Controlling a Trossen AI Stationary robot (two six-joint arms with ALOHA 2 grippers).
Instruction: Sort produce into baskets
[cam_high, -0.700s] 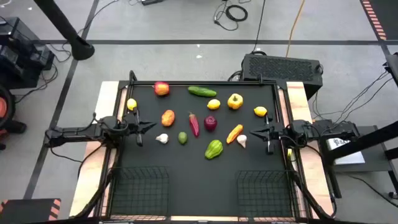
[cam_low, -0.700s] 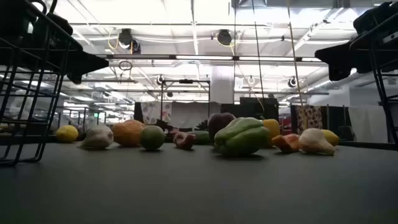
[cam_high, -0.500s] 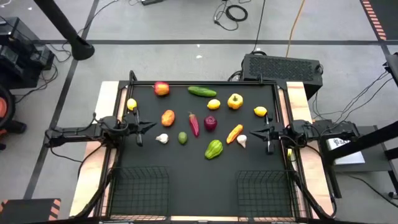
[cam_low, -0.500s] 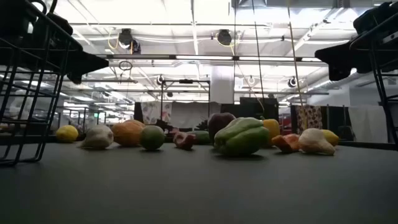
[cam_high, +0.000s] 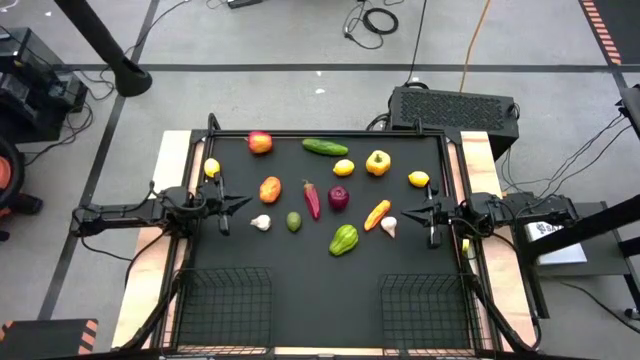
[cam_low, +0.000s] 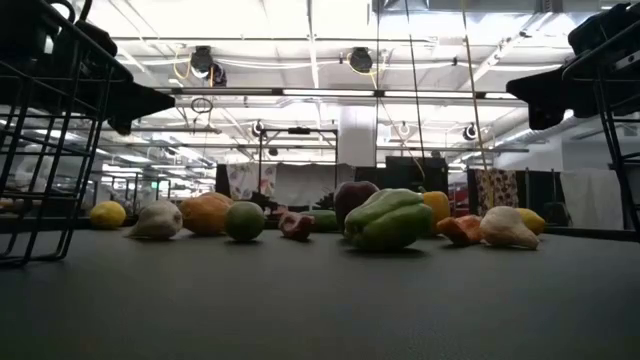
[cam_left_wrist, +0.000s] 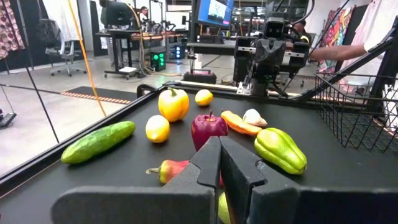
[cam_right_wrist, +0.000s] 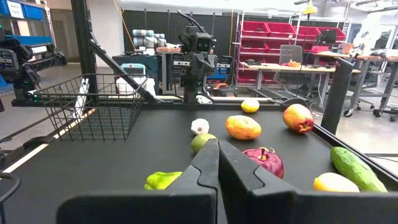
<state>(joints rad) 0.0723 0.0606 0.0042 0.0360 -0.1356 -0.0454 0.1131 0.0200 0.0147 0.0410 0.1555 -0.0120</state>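
Produce (cam_high: 343, 240) you face numbers fourteen glossy pieces, baskets (cam_high: 222, 298) two; both grippers' jaws clenched, empty.

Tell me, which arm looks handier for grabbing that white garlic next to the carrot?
Probably the right. The right gripper sits shut beside the garlic and carrot. The left gripper, also shut, waits across the table.
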